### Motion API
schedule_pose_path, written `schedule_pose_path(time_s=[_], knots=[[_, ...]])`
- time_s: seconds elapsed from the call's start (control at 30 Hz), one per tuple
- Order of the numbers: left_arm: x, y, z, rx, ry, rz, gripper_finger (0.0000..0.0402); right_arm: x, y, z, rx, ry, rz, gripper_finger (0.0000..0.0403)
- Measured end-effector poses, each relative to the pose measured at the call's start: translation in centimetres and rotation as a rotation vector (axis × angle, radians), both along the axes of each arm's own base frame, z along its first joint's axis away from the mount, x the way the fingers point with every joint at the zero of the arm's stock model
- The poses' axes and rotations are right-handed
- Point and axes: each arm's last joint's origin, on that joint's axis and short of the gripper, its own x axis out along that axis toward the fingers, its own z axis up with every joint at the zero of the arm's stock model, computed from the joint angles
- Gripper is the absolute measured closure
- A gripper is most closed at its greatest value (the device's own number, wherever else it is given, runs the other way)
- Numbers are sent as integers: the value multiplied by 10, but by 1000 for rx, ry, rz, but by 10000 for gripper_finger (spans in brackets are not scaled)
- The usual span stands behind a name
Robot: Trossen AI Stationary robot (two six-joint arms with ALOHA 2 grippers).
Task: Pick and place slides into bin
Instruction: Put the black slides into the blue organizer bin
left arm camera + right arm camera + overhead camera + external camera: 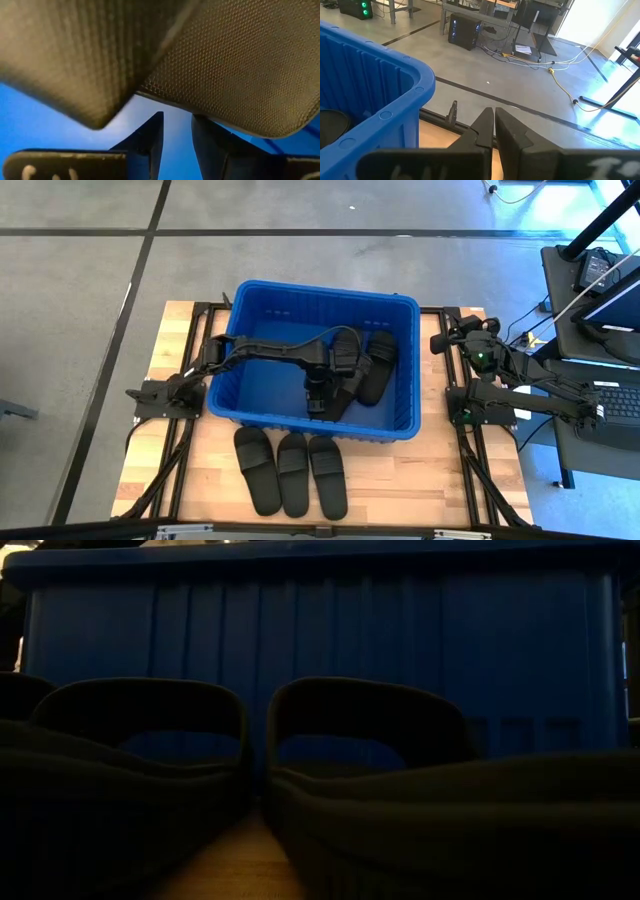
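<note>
While the left tool (316, 392) hung low inside the blue bin (262, 293), fingers slightly apart and gripping nothing, with three slides (362, 365) just beside it, a careless withdrawal could have snagged a strap and dragged a slide back out.

The wooden table (400, 480) stands on a grey floor (80, 280) with dark lines (150, 230) running across it. Beside the table is a desk with a keyboard (620, 402) and a laptop (600, 268). Farther off, a black computer box (464, 31) sits on the floor. A yellow cable (565, 85) and white wires (535, 59) lie near it.
</note>
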Motion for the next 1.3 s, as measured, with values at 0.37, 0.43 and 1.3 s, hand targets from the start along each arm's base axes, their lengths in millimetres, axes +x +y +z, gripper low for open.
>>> schedule_pose_path(time_s=[0.37,0.43,1.3], knots=[[-11,13,4,-9,92,83,305,0,0,0,0,0,0,382],[-16,18,12,19,100,93,305,0,0,0,0,0,0,382],[-117,-125,207,329,-654,-58,305,0,0,0,4,-2,11,382]])
